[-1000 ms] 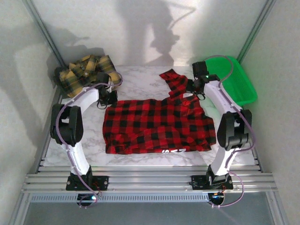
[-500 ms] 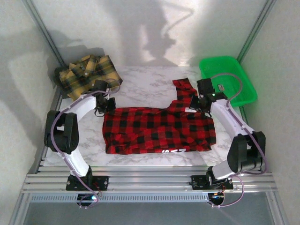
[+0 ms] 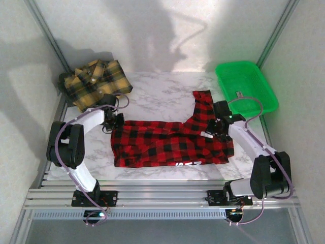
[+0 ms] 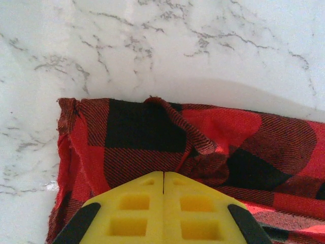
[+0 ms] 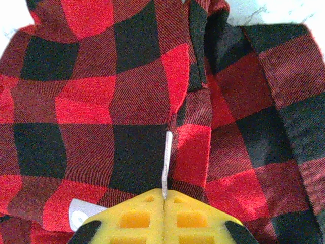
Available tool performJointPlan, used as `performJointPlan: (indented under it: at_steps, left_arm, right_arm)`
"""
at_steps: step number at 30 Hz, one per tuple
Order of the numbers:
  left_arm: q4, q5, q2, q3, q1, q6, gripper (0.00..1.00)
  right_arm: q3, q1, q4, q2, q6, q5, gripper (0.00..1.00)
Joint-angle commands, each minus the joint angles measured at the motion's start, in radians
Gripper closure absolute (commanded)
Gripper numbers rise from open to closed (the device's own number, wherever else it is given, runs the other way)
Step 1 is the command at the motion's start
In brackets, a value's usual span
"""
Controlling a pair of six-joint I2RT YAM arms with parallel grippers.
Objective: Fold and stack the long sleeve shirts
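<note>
The red-and-black check shirt (image 3: 172, 145) lies across the middle of the marble table, its far edge pulled up and over toward the front. White lettering (image 3: 185, 164) shows at its near hem. One sleeve (image 3: 203, 101) trails off toward the back right. My left gripper (image 3: 114, 123) is shut on the shirt's far left corner; bunched cloth (image 4: 167, 127) sits at the closed yellow tips (image 4: 163, 175). My right gripper (image 3: 213, 128) is shut on the right side of the shirt (image 5: 101, 101), with a white tag (image 5: 165, 162) sticking out between the tips (image 5: 163, 195). The yellow-and-black check shirt (image 3: 96, 81) lies crumpled at the back left.
A green plastic tray (image 3: 264, 96) stands at the back right, just beyond the right arm. Bare marble (image 3: 157, 94) lies behind the red shirt. White walls and metal rails close in both sides; the aluminium frame (image 3: 162, 195) runs along the near edge.
Both grippers have drawn the red shirt's far edge toward the near side, so the shirt now looks narrower front to back. The sleeve followed along on the right.
</note>
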Motion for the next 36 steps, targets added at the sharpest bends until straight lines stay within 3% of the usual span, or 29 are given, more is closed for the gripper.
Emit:
performJointPlan:
  at_steps: [1,5,8,9,13,14,15,19,25,31,36]
  left_arm:
    - [0.008,-0.039,0.025,-0.014,0.001,-0.016,1.00]
    - [0.018,-0.039,0.032,-0.043,-0.002,-0.050,0.87]
    - [0.024,-0.049,0.020,-0.052,-0.004,-0.088,0.53]
    - [0.018,-0.055,0.013,-0.048,-0.004,-0.101,0.43]
    - [-0.018,-0.079,-0.063,-0.003,-0.010,-0.166,0.21]
    - [-0.023,-0.072,-0.089,0.012,-0.010,-0.189,0.04]
    - [-0.025,-0.047,-0.117,0.031,-0.010,-0.223,0.01]
    - [-0.016,0.032,-0.174,0.158,-0.065,-0.287,0.00]
    - [0.039,0.149,-0.113,0.353,-0.155,-0.306,0.00]
    - [0.082,0.145,-0.088,0.406,-0.220,-0.337,0.00]
    - [0.059,0.113,-0.105,0.365,-0.244,-0.341,0.00]
  right_arm:
    - [-0.016,0.010,0.000,0.034,0.051,0.035,1.00]
    - [-0.022,0.012,-0.015,0.079,0.077,0.081,1.00]
    - [-0.023,0.012,-0.011,0.116,0.089,0.089,0.94]
    - [-0.020,0.012,-0.015,0.123,0.095,0.099,0.87]
    - [0.030,0.010,-0.051,0.065,0.060,0.106,0.47]
    - [0.050,0.010,-0.057,0.037,0.042,0.101,0.39]
    - [0.080,0.003,-0.061,0.008,0.021,0.094,0.31]
    - [0.282,-0.038,-0.102,0.055,-0.119,0.019,0.22]
    - [0.686,-0.046,-0.218,0.438,-0.355,0.017,0.25]
    - [0.968,-0.034,-0.257,0.762,-0.441,0.035,0.31]
    - [1.146,-0.016,-0.279,0.932,-0.437,0.080,0.33]
